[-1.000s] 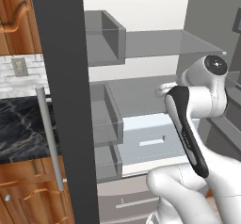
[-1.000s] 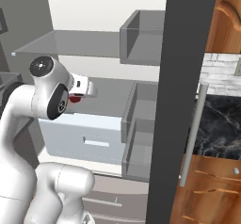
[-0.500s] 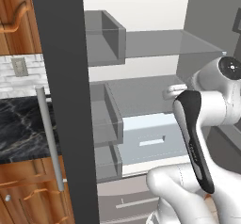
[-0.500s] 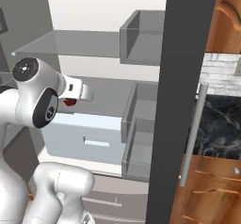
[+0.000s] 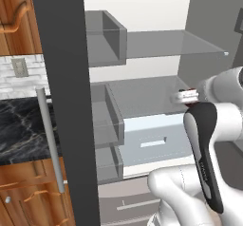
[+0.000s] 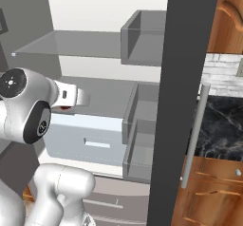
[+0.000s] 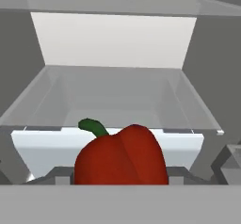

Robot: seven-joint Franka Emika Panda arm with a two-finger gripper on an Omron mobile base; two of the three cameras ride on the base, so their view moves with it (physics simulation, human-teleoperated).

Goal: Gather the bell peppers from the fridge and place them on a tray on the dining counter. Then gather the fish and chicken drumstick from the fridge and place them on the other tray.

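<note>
A red bell pepper (image 7: 120, 157) with a green stem fills the lower middle of the hand view, and my gripper (image 7: 120, 180) is shut on it. Beyond it lies the fridge's bare glass shelf (image 7: 117, 100). In the left base view the gripper (image 5: 186, 96) hovers in front of the middle shelf, with a sliver of red pepper (image 5: 191, 89) at its tip. From the right base view the gripper (image 6: 76, 98) points into the fridge, with a bit of the pepper (image 6: 66, 108) under it. The trays, fish and chicken drumstick are out of view.
A pale blue drawer (image 5: 152, 139) sits below the middle shelf, and a glass shelf (image 5: 171, 44) spans above. Grey bins (image 5: 107, 125) line the fridge's side. The dark door edge (image 5: 66, 101) with its handle (image 5: 50, 139) stands close by, beside a marble counter (image 6: 218, 120).
The arm has drawn back from the fridge and swung toward its open side, carrying the pepper along. The grip has not changed.
</note>
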